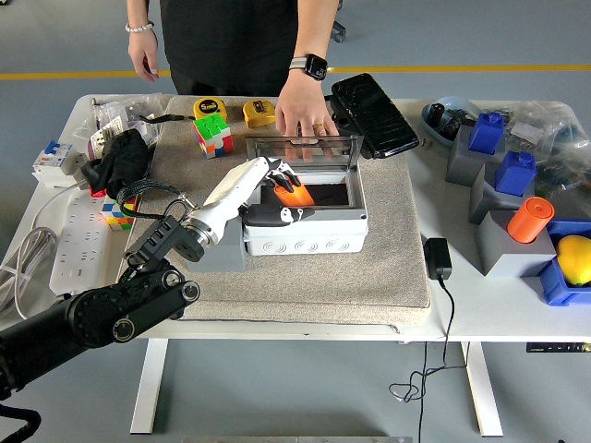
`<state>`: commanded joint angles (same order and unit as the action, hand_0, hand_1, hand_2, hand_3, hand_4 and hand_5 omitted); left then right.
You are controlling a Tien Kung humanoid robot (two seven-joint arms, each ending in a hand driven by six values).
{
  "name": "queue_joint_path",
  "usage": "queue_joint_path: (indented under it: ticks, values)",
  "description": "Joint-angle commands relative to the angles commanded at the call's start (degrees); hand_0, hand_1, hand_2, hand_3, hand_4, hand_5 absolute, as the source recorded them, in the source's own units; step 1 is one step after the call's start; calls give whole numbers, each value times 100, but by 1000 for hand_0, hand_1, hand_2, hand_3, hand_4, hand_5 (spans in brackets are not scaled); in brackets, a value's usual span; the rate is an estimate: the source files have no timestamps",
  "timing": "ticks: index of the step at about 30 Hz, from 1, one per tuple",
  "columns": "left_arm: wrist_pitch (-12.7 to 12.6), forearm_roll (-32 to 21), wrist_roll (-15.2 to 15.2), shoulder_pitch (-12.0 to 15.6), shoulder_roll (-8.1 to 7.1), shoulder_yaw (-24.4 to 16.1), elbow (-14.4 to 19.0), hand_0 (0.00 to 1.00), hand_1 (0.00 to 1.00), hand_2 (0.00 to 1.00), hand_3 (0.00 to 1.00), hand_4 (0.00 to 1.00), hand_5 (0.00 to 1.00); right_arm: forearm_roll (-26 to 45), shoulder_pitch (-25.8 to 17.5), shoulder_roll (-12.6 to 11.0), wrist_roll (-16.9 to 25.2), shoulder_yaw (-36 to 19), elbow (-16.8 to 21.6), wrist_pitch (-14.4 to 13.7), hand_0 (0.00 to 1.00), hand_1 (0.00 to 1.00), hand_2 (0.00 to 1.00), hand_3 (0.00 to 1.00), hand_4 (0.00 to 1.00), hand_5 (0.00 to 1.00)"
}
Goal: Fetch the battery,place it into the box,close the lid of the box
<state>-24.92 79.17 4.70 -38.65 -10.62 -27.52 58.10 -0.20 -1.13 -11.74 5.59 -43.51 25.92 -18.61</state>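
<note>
Battery (293,195) loose in the box

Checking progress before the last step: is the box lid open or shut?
Open. The clear lid stands upright at the box's far edge, under the person's hand; the left hand reaches inside.

1. The left hand (270,187) reaches from the lower left into the white box (306,229) at frame centre.
2. Its fingers touch the orange battery (289,190).
3. A person's hand (300,115) presses on the upright clear lid (301,149).
</note>
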Motion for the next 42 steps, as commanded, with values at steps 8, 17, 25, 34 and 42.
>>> queue_joint_path:
  ticks: [8, 17, 25, 34, 42]
  values:
    - [10, 73, -7, 139, -157, -180, 112, 496, 570, 515, 521, 952, 401, -5, -2, 3, 17, -11, 4, -11, 591, 600, 588, 543, 978, 565]
    - [22, 83, 70, 197, -275, -572, 831, 474, 566, 514, 520, 952, 401, 2, 1, -2, 18, 1, 5, -14, 591, 600, 588, 543, 977, 565]
    - [-27, -89, 170, 42, -245, -755, 1456, 456, 554, 510, 516, 953, 401, 8, 8, -3, 24, -3, 8, -20, 590, 601, 587, 543, 977, 564]
    - [-16, 321, -100, -504, 22, -874, 1020, 631, 622, 548, 545, 953, 402, 33, 21, -10, 34, 26, 11, -22, 590, 600, 587, 544, 977, 564]
    - [265, 751, -716, -902, 145, -735, 569, 677, 685, 623, 593, 958, 415, 41, 26, -20, 39, 28, 12, -22, 590, 600, 586, 544, 977, 564]
